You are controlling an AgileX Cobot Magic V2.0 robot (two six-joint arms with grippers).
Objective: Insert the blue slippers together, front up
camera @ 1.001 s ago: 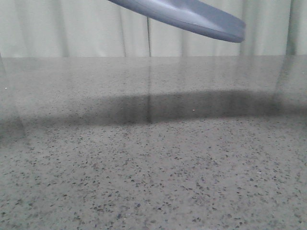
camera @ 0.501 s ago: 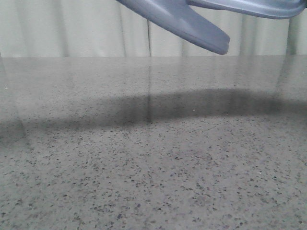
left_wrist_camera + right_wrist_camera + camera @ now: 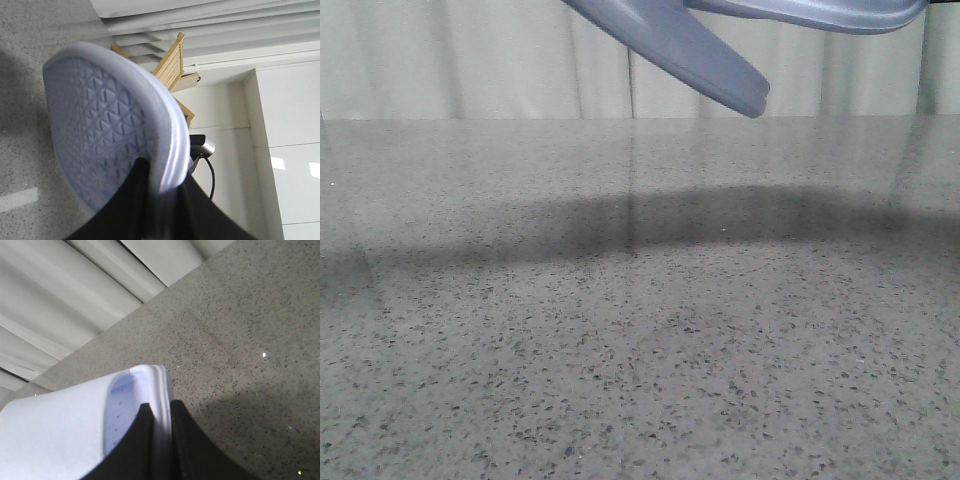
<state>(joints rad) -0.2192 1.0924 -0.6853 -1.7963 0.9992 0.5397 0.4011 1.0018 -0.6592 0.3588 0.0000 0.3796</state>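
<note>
The speckled grey table (image 3: 640, 340) takes up nearly the whole front view, with a long dark shadow (image 3: 720, 215) lying across it under the shoes. Both slippers hang in the air well above it, up at the top edge of the view. Compared with half a second back, the left slipper (image 3: 685, 45) has pulled its tip further left and tilted a bit steeper, and the right slipper (image 3: 820, 12) has slid left with it, so the two now sit closer over each other. A second ago only one of them was in that view at all.

The left claw (image 3: 162, 195) is clamped on the rim of its slipper (image 3: 107, 125), dark fingers (image 3: 131, 200) either side of the edge, sole with its zigzag tread facing the camera. The right claw (image 3: 159, 437) is pinched the same way on the edge of the other slipper (image 3: 60, 430), one finger (image 3: 136, 440) on the inner side.

Both shoes look very pale blue-white with a thick rounded rim.
</note>
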